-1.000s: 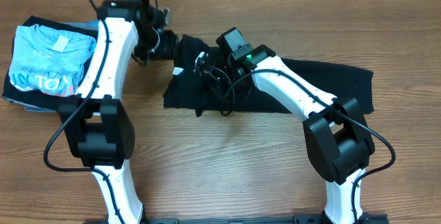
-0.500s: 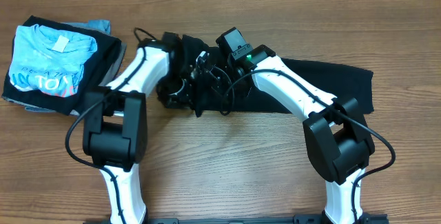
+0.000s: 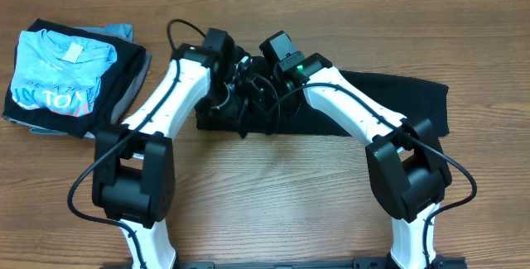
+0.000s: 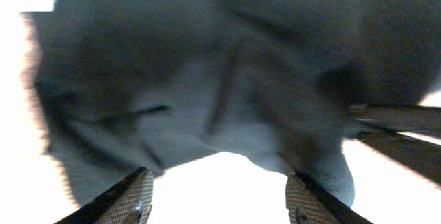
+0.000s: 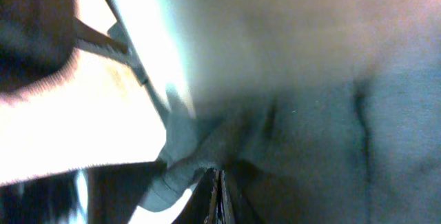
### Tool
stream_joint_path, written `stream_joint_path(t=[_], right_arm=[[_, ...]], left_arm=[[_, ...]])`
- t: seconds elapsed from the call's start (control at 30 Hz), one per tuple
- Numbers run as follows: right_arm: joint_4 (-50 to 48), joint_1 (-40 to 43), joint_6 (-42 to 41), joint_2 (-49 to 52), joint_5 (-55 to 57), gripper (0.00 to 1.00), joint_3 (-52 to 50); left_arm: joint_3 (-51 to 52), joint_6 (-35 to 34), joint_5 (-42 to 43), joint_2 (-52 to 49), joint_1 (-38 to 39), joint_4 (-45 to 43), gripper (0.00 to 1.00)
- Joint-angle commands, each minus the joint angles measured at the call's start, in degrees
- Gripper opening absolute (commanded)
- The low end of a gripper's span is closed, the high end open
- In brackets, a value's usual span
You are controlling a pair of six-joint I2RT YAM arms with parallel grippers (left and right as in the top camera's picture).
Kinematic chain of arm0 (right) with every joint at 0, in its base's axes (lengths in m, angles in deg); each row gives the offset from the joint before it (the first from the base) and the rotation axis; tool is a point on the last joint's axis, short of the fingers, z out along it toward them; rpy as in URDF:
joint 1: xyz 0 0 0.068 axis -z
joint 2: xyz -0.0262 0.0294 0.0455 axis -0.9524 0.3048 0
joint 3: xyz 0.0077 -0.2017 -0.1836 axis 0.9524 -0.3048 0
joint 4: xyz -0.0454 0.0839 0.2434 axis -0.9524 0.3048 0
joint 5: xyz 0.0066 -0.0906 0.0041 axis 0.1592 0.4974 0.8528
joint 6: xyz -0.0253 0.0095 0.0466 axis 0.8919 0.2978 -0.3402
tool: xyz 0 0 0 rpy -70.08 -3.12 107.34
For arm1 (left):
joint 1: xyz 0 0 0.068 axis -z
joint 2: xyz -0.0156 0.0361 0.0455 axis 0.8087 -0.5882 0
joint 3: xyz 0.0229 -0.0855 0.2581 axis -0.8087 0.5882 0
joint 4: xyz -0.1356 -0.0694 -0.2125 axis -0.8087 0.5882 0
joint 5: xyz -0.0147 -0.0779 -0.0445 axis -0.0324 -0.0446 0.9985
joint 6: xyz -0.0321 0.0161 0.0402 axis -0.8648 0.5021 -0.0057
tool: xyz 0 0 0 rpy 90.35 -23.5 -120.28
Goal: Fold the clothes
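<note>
A plain black short-sleeved T-shirt [image 3: 397, 103] of thin soft fabric is spread lengthwise across the far middle of the pale wooden table [image 3: 290, 194], flat at its right end and bunched into folds at its left end, where both arms meet. A folded light blue T-shirt with white and red lettering [image 3: 58, 74] is kept well apart at the far left, out of the working area.

The right gripper [image 5: 217, 196] is seen with its jaws pressed together, and a small ridge of the black cloth appears to be pinched at their tips, though the right wrist view is blurred and the hold cannot be confirmed with certainty. A pinch there would serve to anchor or lift the bunched edge.

The left gripper [image 4: 220, 200] is held with its jaws apart. Only bright table shows between its fingertips [image 4: 131, 196], and the crumpled cloth lies just beyond them. It is judged to be lined up for a grasp on the loose edge, so that the end can be carried over by both arms. The fold is judged not yet made; a single layer may be missed in such thin fabric.
</note>
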Motion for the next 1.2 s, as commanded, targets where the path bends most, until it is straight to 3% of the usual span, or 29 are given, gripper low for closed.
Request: stream_joint_path(t=[0.0,0.07,0.13,0.17,0.33,0.4,0.5,0.6,0.9,0.97,1.1,1.13,1.17], right_arm=[[-1.6,3.9,-10.0,0.5,0.8,0.04,-0.3],[-1.6,6.3,-12.3,0.5,-0.9,0.36,-0.3],[-1.6,7.6,-12.3,0.5,-2.9,0.42,-0.3],[-1.6,8.4,-12.3,0.5,-3.9,0.52,-0.3],[-1.6,9.9,-12.3,0.5,-5.0,0.65,-0.3],[-1.5,10.6,-14.6,0.5,-1.8,0.68,-0.3],[-0.4,13.7,-18.1,0.5,-0.1,0.68,-0.3],[3.3,19.4,-18.3,0.5,0.0,0.68,-0.3],[7.5,30.4,-18.2,0.5,-0.1,0.68,-0.3],[7.6,31.0,-18.2,0.5,-0.1,0.66,-0.3],[8.5,31.2,-18.2,0.5,0.0,0.57,-0.3],[8.9,31.2,-18.0,0.5,0.0,0.47,-0.3],[9.4,31.2,-17.8,0.5,0.0,0.25,-0.3]], left_arm=[[-0.1,-3.9,-1.7,2.5,-3.3,-2.3,0.67],[-0.1,-3.7,-1.7,2.5,-4.3,-3.4,0.73],[-0.1,-1.7,-1.1,2.5,-4.4,-3.5,0.74],[-0.1,0.2,-0.3,2.5,-4.4,-3.5,0.75],[-0.1,4.2,2.0,2.5,-2.0,-3.3,0.70],[-0.1,7.4,6.9,2.5,-0.4,-1.6,0.66],[0.6,12.1,4.3,2.5,2.9,0.0,0.59],[2.3,15.3,1.3,2.5,5.4,-0.4,0.58],[9.6,14.2,-0.9,2.5,5.9,-6.7,0.59],[9.5,14.2,-1.7,2.5,5.9,-7.6,0.52],[8.9,13.7,-6.4,2.5,5.9,-8.3,0.11],[8.6,13.7,-6.8,2.5,5.9,-8.2,0.04],[7.8,13.7,-6.9,2.5,5.9,-7.9,0.04]])
